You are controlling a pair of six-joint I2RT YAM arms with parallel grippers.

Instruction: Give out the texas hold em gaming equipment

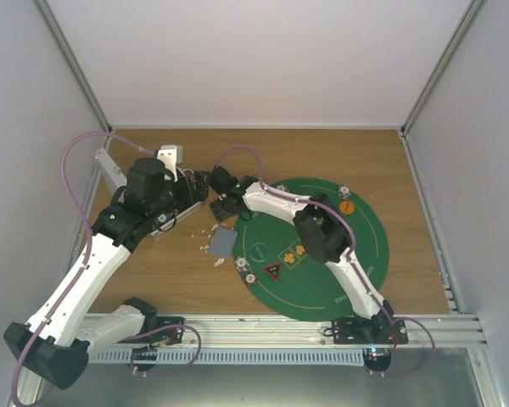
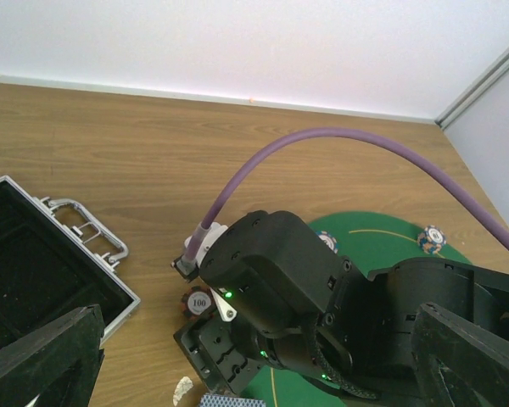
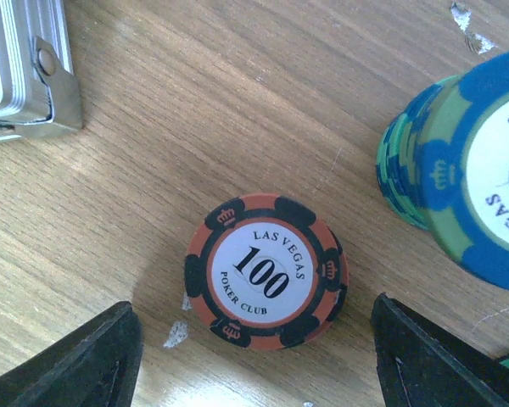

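Observation:
An orange-and-black "100" poker chip (image 3: 267, 271) lies flat on the wooden table, and the left wrist view shows it (image 2: 198, 300) beside the right wrist. My right gripper (image 3: 254, 320) hovers over it, open, one finger on each side and neither touching. A stack of blue-and-green chips (image 3: 458, 170) stands just to the right. The grey-blue card deck (image 1: 223, 243) lies at the mat's left edge. More chips (image 1: 242, 264) and orange (image 1: 346, 206) and red-triangle (image 1: 272, 272) tokens sit on the mat. My left gripper (image 2: 259, 320) is open and empty near the case.
The silver case (image 2: 110, 292) lies open to the left of the chip, its corner (image 3: 25, 76) close by. The round green mat (image 1: 356, 254) covers the right half of the table. White scraps (image 1: 214, 227) are scattered on the wood. The two wrists are close together.

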